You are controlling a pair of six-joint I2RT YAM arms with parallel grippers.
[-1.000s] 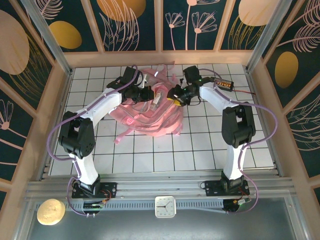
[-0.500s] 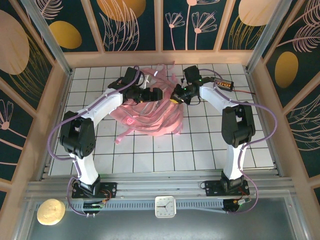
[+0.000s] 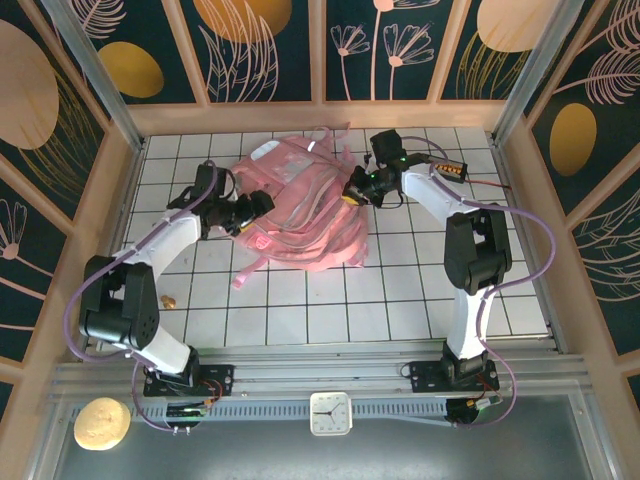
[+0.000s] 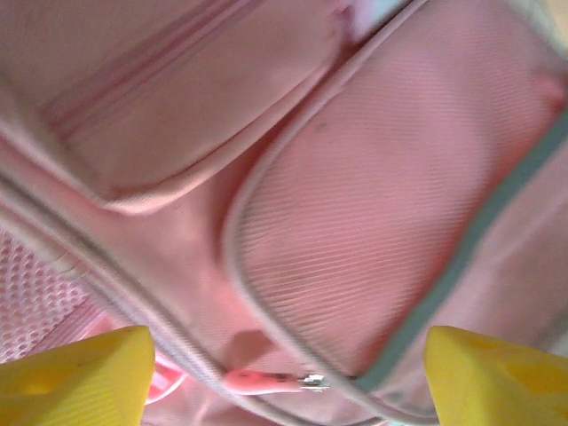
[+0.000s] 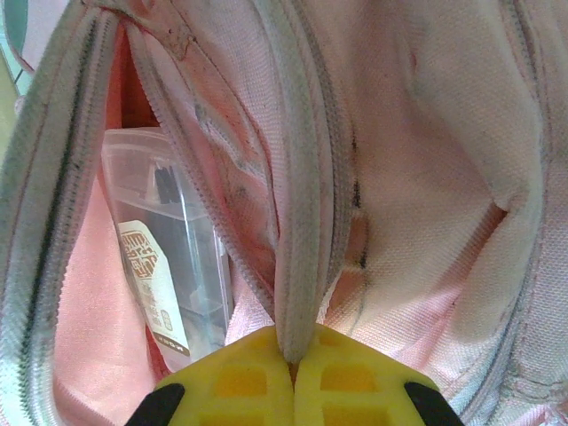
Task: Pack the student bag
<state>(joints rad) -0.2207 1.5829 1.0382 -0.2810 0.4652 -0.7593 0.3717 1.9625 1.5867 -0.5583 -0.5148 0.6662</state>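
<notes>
— Left hand (image 3: 258, 205) is moving to the bag's left side, jaws wide and empty now; student bag (image 3: 300, 215) is lying on the desk (image 3: 400, 290).
— Right hand (image 5: 291, 364) is pinching its opening's rim; clear box (image 5: 164, 248) is sitting inside already.

No text can be read with certainty.

1. Label (image 5: 146, 275): white paper on a clear box (image 5: 177, 204) inside the bag (image 5: 399, 133), right wrist view. It carries a red-brown printed block above fine dark lines; the characters are too small to read.
2. Clock (image 3: 329, 413): at the near rail, top view. Dial marks are present; the numerals are not legible.
</notes>
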